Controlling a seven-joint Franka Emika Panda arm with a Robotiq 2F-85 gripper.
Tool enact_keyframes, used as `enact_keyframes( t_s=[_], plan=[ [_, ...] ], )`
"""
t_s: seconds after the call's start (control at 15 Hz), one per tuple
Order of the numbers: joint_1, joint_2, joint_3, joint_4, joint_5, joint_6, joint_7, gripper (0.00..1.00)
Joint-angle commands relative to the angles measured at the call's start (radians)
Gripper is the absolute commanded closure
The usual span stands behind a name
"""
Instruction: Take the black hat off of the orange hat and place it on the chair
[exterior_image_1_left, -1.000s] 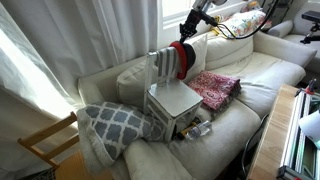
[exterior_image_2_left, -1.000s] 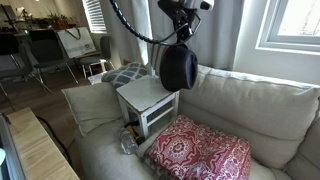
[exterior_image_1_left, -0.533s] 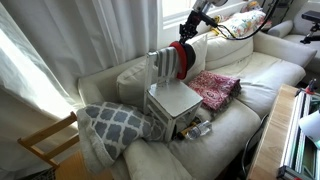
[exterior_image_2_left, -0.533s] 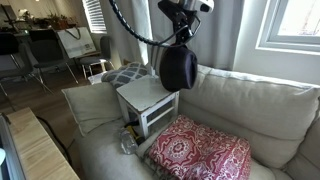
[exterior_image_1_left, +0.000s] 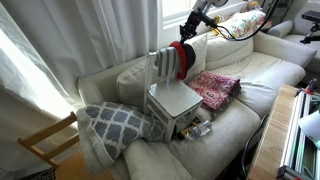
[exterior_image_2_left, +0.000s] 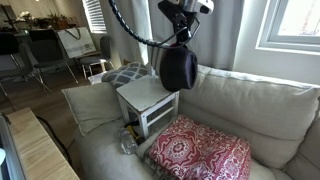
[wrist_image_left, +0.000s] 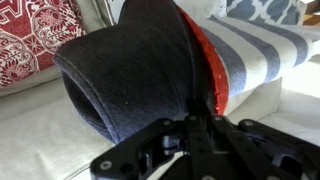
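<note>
Directly ahead of the jaws: black hat sits over orange hat, not yet separated. Gripper at its brim; jaws look narrow, grasp cannot be told. Chair seat below jaws, hatless. Removal and placing remain.

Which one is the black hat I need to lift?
On the cream sofa stands a small grey-white chair. The black hat sits at its back, capped over the orange hat; it is the dark outer one.
</note>
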Motion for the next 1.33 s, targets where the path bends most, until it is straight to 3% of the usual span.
enact_keyframes(
  t_s=[0.0, 0.2, 0.27, 0.33, 0.47, 0.6, 0.73, 1.27],
  plan=[
    [-0.008, 0.021, 0.001, 0.023, 0.04, -0.04, -0.021, 0.63],
    [-0.008, 0.025, 0.0, 0.026, 0.055, -0.049, -0.021, 0.41],
    [-0.007, 0.026, -0.001, 0.028, 0.059, -0.052, -0.021, 0.49],
    [-0.007, 0.027, -0.001, 0.029, 0.062, -0.056, -0.021, 0.67],
    [-0.006, 0.03, -0.003, 0.032, 0.068, -0.059, -0.021, 0.78],
    [-0.005, 0.031, -0.006, 0.037, 0.073, -0.063, -0.02, 0.96],
    [-0.004, 0.032, -0.007, 0.042, 0.078, -0.064, -0.019, 1.0],
    [-0.012, 0.018, -0.028, 0.054, 0.074, -0.064, -0.015, 0.99]
  ],
)
